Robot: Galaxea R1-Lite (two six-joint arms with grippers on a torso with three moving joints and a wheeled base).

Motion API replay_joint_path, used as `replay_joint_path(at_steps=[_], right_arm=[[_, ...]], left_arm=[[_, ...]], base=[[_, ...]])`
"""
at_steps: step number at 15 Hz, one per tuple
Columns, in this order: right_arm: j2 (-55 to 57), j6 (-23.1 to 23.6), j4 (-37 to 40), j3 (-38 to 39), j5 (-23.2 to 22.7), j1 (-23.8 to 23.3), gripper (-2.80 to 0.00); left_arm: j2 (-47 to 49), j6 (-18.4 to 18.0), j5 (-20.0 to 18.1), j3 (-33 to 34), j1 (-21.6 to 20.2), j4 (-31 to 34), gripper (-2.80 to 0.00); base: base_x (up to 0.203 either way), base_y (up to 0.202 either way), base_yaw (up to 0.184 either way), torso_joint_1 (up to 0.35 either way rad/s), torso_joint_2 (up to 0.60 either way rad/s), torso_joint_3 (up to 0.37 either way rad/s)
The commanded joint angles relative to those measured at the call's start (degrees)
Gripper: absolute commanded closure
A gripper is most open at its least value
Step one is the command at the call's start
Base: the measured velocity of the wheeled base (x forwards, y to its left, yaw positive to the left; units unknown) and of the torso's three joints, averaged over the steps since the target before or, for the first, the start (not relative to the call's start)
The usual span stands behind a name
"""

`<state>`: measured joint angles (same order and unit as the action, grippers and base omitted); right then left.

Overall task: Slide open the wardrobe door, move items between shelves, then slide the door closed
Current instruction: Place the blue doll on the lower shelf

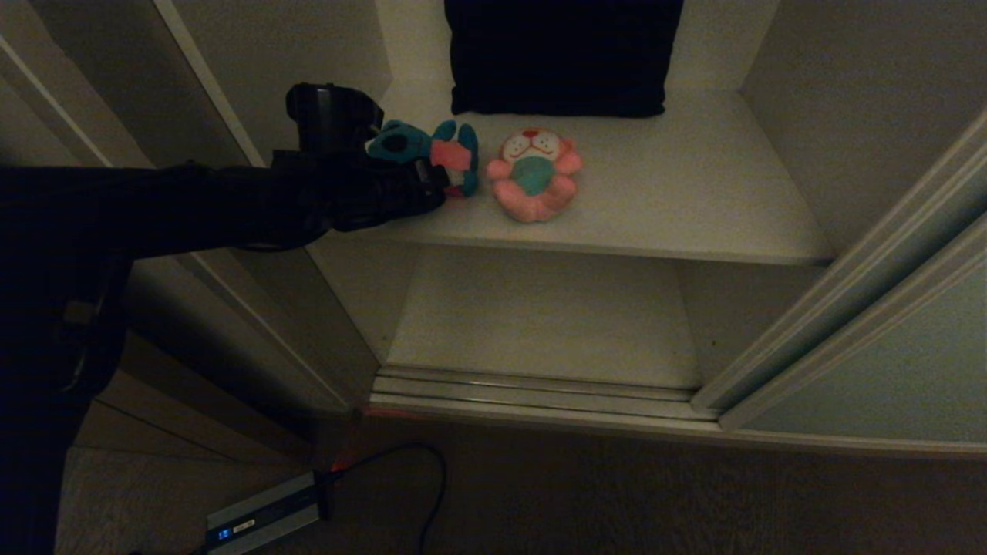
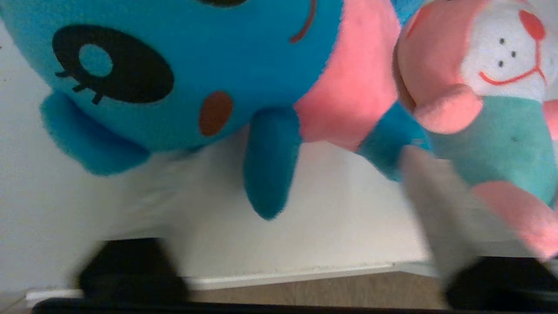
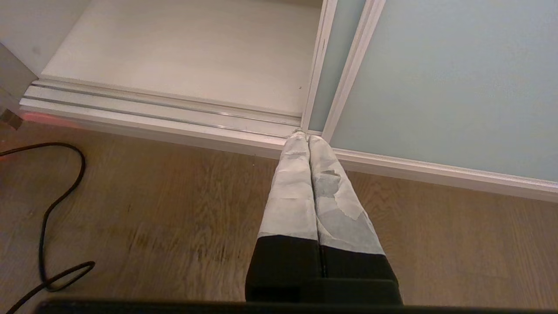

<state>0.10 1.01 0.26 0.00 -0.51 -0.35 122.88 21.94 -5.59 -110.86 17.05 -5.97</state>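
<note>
The sliding wardrobe door (image 1: pixel 887 370) stands pushed to the right, leaving the shelves exposed. On the upper shelf (image 1: pixel 694 200) lie two plush toys side by side: a teal-blue one with a pink shirt (image 1: pixel 432 146) and a pink one with a white face (image 1: pixel 534 173). My left gripper (image 1: pixel 443 181) reaches in from the left at the teal toy. In the left wrist view the left gripper (image 2: pixel 283 170) is open, its fingers (image 2: pixel 436 209) wide apart on either side of the teal toy (image 2: pixel 196 65), beside the pink toy (image 2: pixel 501 131). My right gripper (image 3: pixel 305 137) hangs shut above the floor by the door (image 3: pixel 457 78).
A dark cushion stands at the back of the upper shelf. The lower shelf (image 1: pixel 540 316) sits behind the ribbed floor track (image 1: pixel 532 389). A small device with a cable (image 1: pixel 266 516) lies on the wooden floor at the front left.
</note>
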Motion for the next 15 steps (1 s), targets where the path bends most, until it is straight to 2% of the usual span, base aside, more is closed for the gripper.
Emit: replay_joint_path(at_steps=[1,11,15], right_arm=[[0.02,0.04,0.0,0.24,-0.02,0.0,0.0],[0.03,0.04,0.0,0.26,-0.02,0.0,0.0],[-0.01,0.04,0.0,0.26,-0.02,0.0,0.0]], left_arm=[[0.5,0.21,0.0,-0.06,0.0,-0.61,0.0],[1.13,-0.49,0.31,-0.14,0.08,-2.9,0.0],[-2.98,-1.37,0.56,-0.03,1.25,-0.36,0.0]], base=[[0.0,0.0,0.0,0.0,0.0,0.0],[0.0,0.0,0.0,0.0,0.0,0.0],[0.0,0.0,0.0,0.0,0.0,0.0]])
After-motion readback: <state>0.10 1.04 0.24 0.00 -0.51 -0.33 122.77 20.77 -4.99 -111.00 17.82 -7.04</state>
